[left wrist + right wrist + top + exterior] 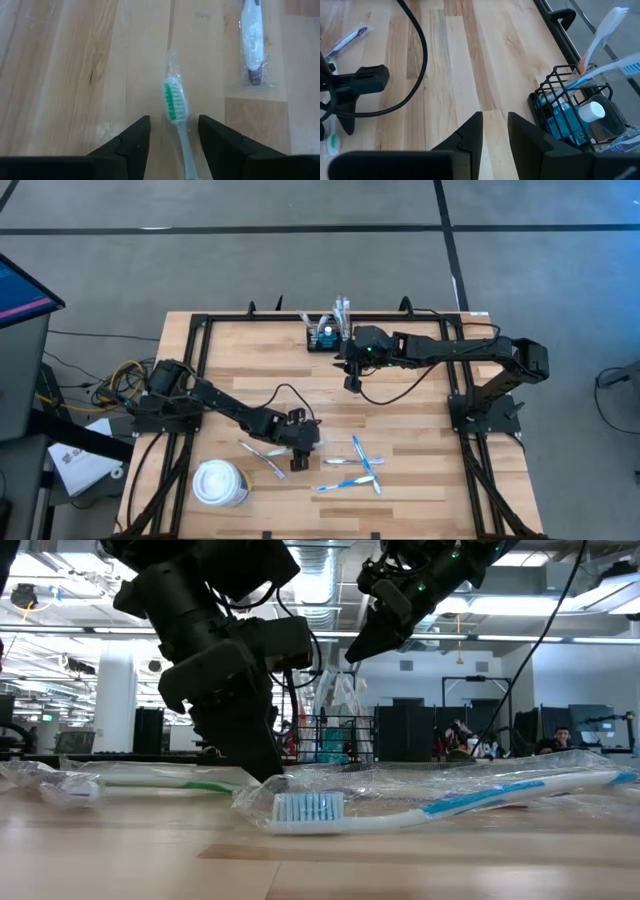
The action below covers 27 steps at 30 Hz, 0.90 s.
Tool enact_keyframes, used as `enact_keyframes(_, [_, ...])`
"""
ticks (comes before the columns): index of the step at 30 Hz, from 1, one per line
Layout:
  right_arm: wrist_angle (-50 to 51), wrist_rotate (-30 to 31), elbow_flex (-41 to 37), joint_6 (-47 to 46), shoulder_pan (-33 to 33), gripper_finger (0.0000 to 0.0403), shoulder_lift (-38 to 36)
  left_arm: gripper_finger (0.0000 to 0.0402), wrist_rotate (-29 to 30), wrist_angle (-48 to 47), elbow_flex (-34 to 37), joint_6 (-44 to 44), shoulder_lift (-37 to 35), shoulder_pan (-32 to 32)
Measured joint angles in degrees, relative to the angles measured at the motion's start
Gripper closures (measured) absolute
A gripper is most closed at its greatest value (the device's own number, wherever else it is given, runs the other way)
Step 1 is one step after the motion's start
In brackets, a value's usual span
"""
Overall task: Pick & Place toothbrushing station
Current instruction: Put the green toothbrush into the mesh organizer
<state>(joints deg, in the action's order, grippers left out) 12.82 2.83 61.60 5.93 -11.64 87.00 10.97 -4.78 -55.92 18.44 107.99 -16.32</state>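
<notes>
The toothbrushing station (325, 335), a black wire box with toothbrushes and a blue tube standing in it (575, 110), sits at the table's far edge. My left gripper (298, 455) is low over the near middle of the table and open. Its two fingers stand on either side of a plastic-wrapped toothbrush with green bristles (174, 100), which lies flat on the wood. I cannot tell whether they touch it. My right gripper (352, 375) hangs above the table near the station, its fingers (495, 130) a little apart with nothing between them.
A second wrapped toothbrush with dark bristles (252, 45) lies beside the green one. Several blue toothbrushes (355, 465) lie crossed near the front edge; one shows close up (310, 808). A white lidded cup (220, 483) stands at the front left. A black frame (200, 330) borders the table.
</notes>
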Motion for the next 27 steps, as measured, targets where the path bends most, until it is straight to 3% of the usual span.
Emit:
enact_keyframes(6, [0.02,0.00,0.00,0.00,0.00,0.0321,0.00,0.0269,-0.66,-0.28,0.00,0.02,0.02,0.02])
enact_keyframes(19, [0.02,-0.02,0.00,0.00,0.00,0.0321,0.00,0.0391,-2.43,-2.28,-0.07,-0.02,-0.01,0.07])
enact_keyframes(27, [0.02,-0.01,0.00,0.00,0.00,0.0321,0.00,0.0396,-2.29,-2.11,0.11,-0.11,-0.61,0.04])
